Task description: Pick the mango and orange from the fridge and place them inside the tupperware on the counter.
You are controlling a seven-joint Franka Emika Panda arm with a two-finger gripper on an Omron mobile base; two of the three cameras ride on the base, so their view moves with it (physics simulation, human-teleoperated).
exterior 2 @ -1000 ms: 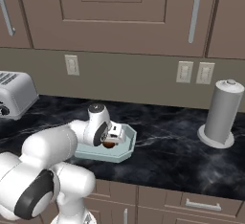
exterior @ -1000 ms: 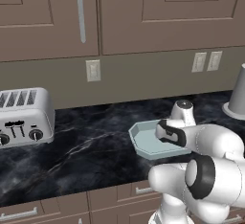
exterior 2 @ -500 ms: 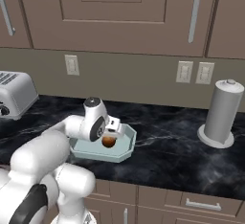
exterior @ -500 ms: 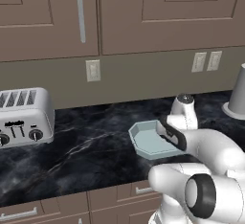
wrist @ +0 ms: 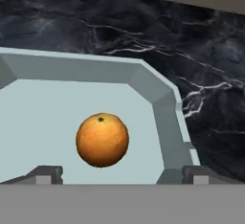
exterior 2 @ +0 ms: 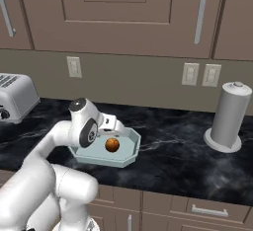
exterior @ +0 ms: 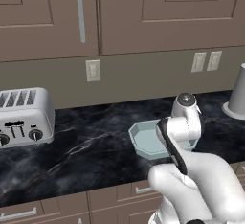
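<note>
Orange sits loose on the pale floor of the tupperware, just ahead of your pincer. Fingertips stand spread, one each side of the fruit and apart from it; nothing pinched. In the right base view the orange lies inside the tupperware, with the pincer just above the tub's back. Tub rests on the black marble bench, toaster well off to the left, grey cylinder to the right.

Judgement: orange placement looks done; this is the release-and-withdraw step. No mango in the tub. Your next move calls for lifting straight clear without nudging the tub wall, then heading back to the fridge for the mango.
</note>
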